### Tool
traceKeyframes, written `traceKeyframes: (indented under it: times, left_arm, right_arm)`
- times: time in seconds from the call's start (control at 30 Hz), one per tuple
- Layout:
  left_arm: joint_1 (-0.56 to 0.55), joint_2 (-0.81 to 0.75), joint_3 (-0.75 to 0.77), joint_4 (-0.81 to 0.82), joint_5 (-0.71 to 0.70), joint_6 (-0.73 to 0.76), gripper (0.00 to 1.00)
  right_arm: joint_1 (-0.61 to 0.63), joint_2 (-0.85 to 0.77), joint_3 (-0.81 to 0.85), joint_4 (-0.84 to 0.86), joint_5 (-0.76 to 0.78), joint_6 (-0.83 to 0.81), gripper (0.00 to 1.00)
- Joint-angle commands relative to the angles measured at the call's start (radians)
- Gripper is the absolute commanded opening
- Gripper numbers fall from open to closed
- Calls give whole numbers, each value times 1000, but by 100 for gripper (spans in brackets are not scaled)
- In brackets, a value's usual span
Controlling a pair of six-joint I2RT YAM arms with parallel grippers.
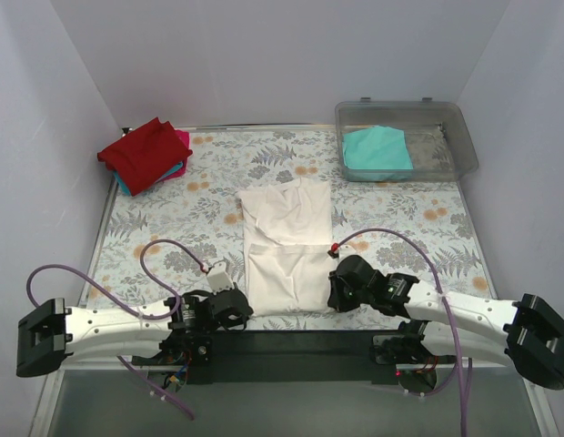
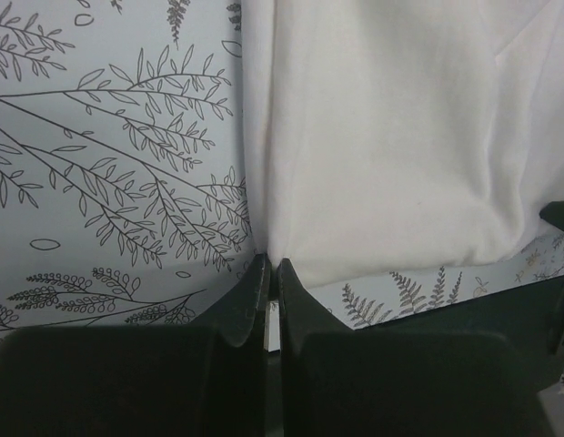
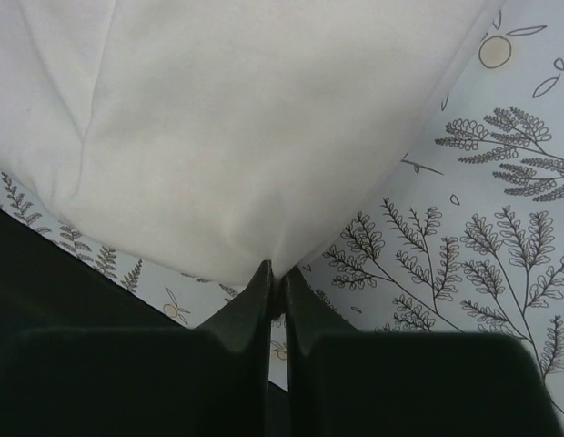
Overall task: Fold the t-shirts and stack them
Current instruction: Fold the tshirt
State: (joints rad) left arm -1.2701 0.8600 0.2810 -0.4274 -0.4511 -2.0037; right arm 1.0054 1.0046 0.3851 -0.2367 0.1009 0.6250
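Two near corners of the white t-shirt [image 1: 287, 250] are being pinched, one by each arm, at the near edge of the flowered counter [image 1: 173, 232]. The near left corner is being gripped by the left end effector [image 2: 271, 273]. Its fingers are being pressed almost together, and a thin strip of white cloth is showing between them. The near right corner is being gripped in the same way by the right end effector [image 3: 275, 273], with the tip of the cloth being squeezed between its fingers. Both end effectors are being held low over the counter.

Beyond the fingers, the white t-shirt is lying in the middle of the counter as a long narrow shape. Its sides are folded inward, the near half lying smooth and the far half rumpled.

Farther back, at the far left corner, a folded red t-shirt [image 1: 144, 150] is being carried on top of a small stack. The edges of a pink t-shirt [image 1: 183, 139] and a blue t-shirt [image 1: 125, 185] are peeking out beneath it. At the far right corner, a folded teal t-shirt [image 1: 377, 150] is lying inside a clear plastic bin [image 1: 459, 146], well apart from the white t-shirt.
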Motion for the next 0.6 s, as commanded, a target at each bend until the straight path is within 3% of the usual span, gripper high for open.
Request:
traceKeyframes:
  times: [0.0,0.13,0.23,0.37,0.57]
  left_arm:
    - [-9,-51,21,-89,-7,-30,0]
    - [-8,-101,108,-149,-164,8,0]
    - [3,-104,178,-99,-247,115,0]
    - [34,-78,240,31,-281,299,0]
    - [144,-52,297,153,-233,460,0]
  right_arm:
    - [21,-53,26,-82,39,22,1]
    - [16,-58,93,-107,141,-28,1]
    - [4,-29,173,-108,209,-85,1]
    - [-21,22,289,-107,290,-177,1]
    - [-57,80,431,-81,326,-286,1]
